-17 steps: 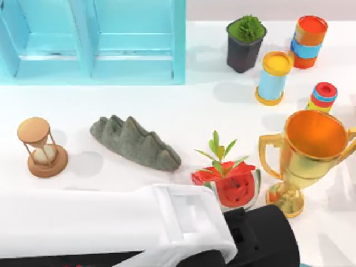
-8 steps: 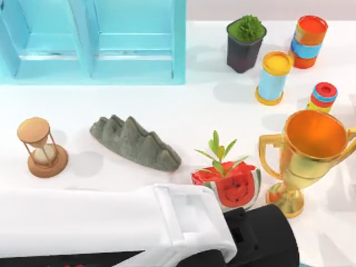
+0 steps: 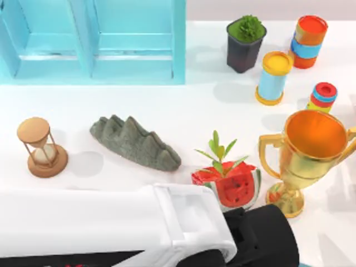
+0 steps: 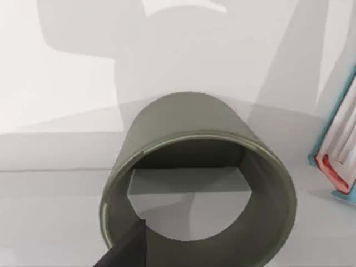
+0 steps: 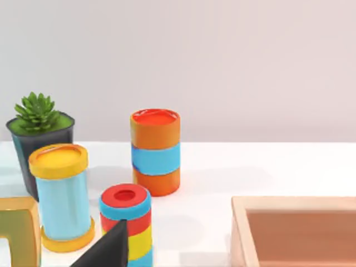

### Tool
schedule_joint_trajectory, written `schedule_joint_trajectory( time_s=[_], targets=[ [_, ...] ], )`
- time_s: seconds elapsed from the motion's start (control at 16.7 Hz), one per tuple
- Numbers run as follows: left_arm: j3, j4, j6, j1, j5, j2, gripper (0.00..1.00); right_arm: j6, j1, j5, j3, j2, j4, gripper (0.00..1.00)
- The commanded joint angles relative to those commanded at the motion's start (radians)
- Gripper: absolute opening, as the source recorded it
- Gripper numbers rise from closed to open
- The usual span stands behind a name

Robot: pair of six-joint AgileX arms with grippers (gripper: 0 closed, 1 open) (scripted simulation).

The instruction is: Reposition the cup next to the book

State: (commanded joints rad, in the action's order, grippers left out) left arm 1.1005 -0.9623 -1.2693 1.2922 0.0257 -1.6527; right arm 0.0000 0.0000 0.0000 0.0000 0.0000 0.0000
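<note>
The cup (image 4: 189, 119) is an olive-green cylinder standing open on the white table, seen close up in the left wrist view. A dark part of my left gripper (image 4: 127, 250) overlaps the cup's near rim. The book (image 4: 340, 150) is a teal slab with a red and white edge, lying a short way from the cup and not touching it. In the top view my left arm (image 3: 111, 228) reaches across the table's front edge and hides the cup beneath it. A dark tip of my right gripper (image 5: 108, 247) hangs near the stacked coloured cylinders.
A gold trophy (image 3: 311, 150), a watermelon planter (image 3: 231, 186), a grey ridged rock (image 3: 133, 142) and an hourglass (image 3: 39, 147) stand across the middle. Behind them are a light-blue shelf unit (image 3: 94, 41), a potted succulent (image 3: 245, 41) and coloured cylinders (image 3: 272, 75). A wooden tray (image 5: 300, 231) lies at the right.
</note>
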Motion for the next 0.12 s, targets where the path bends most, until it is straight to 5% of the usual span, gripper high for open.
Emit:
schedule_joint_trajectory(
  time_s=[0.12],
  targets=[
    [0.000, 0.000, 0.000, 0.000, 0.000, 0.000, 1.00, 0.000, 0.000, 0.000, 0.000, 0.000, 0.000, 1.00]
  ],
)
